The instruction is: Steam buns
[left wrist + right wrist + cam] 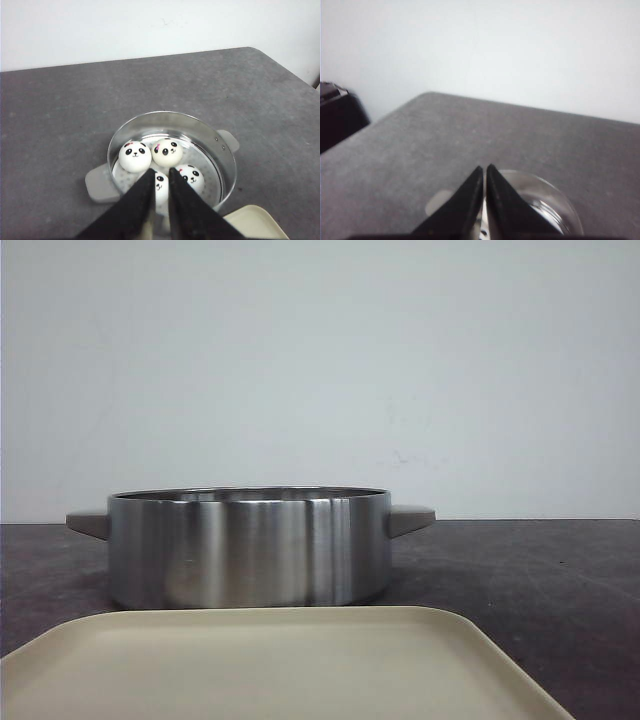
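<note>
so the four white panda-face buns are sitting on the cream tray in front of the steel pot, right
Not quite. The four white panda-face buns sit inside the round stainless steel pot, on its perforated steamer plate, not on the cream plastic tray. The left wrist view shows them in the pot, and the front view shows nothing lying on the tray.

Four buns point(135, 156) sit clustered in the steel pot point(220, 150) on its perforated insert. Each is a round white dome with a black panda face, upright. Two lie side by side, touching; the other two sit just beside them, one largely hidden from the left wrist camera.
</note>
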Robot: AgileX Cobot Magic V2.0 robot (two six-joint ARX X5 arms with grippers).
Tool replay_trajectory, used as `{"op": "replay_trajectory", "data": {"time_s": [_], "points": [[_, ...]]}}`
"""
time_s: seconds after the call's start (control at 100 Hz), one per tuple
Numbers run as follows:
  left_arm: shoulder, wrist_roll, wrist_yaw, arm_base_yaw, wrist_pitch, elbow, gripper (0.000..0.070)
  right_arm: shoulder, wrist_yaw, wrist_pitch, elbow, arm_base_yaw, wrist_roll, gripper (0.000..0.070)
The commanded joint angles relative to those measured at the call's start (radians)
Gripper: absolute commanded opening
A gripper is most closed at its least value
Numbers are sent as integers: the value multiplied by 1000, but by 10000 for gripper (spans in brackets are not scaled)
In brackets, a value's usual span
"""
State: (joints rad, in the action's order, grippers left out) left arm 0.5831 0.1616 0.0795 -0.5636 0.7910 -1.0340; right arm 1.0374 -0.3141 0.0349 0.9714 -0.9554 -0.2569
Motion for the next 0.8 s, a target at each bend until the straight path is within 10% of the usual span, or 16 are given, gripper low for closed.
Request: {"op": "replay_trajectory", "data": {"time_s": [0.0, 0.79], "points": [[-11, 9, 3, -6, -2, -9, 0, 7, 0, -13, 10, -12, 14, 5], [-72, 9, 3, -6, -2, -9, 0, -32, 1, 10, 10, 22, 12, 5]]}}
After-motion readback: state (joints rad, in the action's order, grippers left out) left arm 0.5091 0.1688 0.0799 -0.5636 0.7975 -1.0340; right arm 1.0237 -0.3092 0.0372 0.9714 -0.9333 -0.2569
